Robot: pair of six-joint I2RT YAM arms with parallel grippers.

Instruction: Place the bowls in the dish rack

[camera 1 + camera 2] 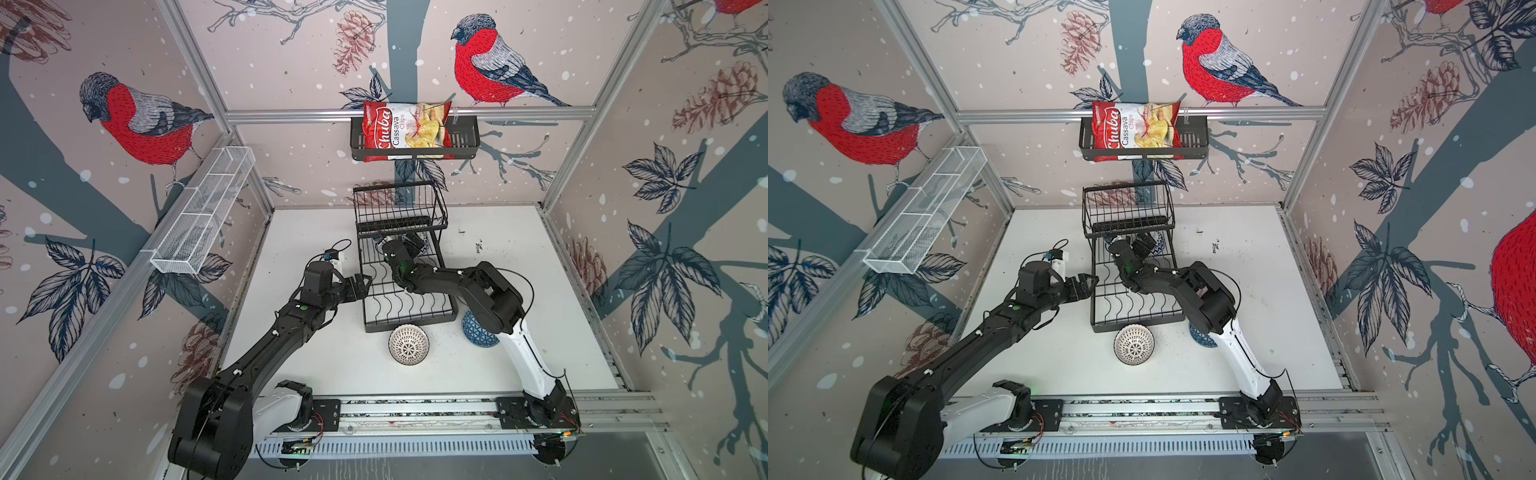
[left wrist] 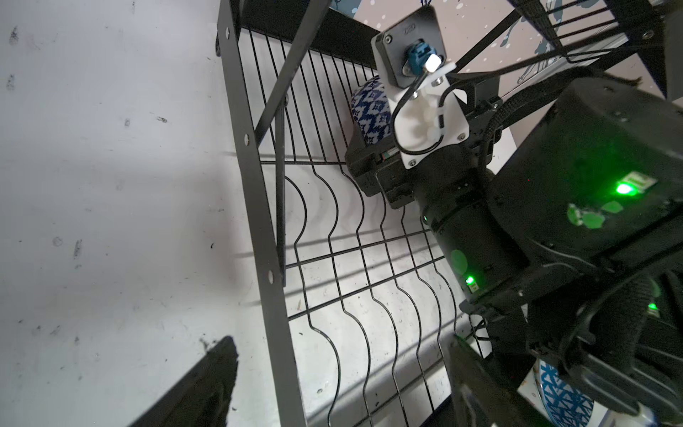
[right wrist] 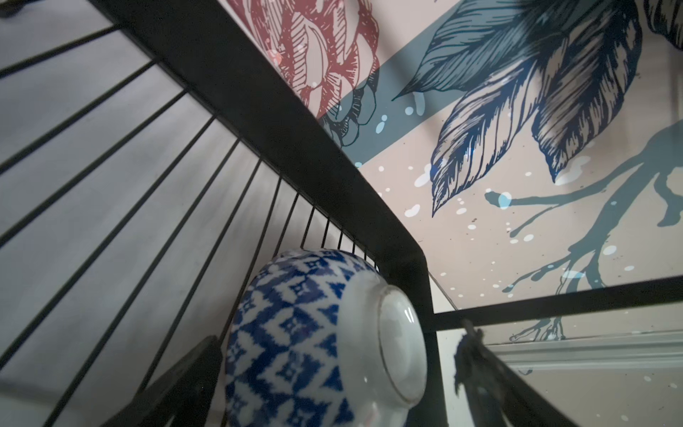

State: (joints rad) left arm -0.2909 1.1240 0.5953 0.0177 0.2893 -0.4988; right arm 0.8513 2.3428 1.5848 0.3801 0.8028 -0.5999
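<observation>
The black wire dish rack [image 1: 409,326] [image 1: 1138,325] stands mid-table. A blue-and-white patterned bowl [image 3: 295,332] [image 2: 371,111] [image 1: 1159,245] lies tilted in its lower tier, under the raised basket. My right gripper [image 3: 332,384] [image 1: 411,243] is open around this bowl, and one finger [image 3: 480,369] stands clear of it. Upright on the table before the rack is a dotted white bowl [image 1: 408,344] [image 1: 1134,344]. A blue-triangle bowl [image 1: 478,334] [image 2: 561,395] sits half hidden under my right arm. My left gripper [image 1: 361,286] [image 2: 340,399] is open at the rack's left rail, holding nothing.
A slotted black basket [image 1: 465,139] with a red chip bag [image 1: 405,131] hangs on the back wall. Along the left wall runs a long white mesh trough [image 1: 203,216]. The arms' base rail [image 1: 415,409] crosses the front edge.
</observation>
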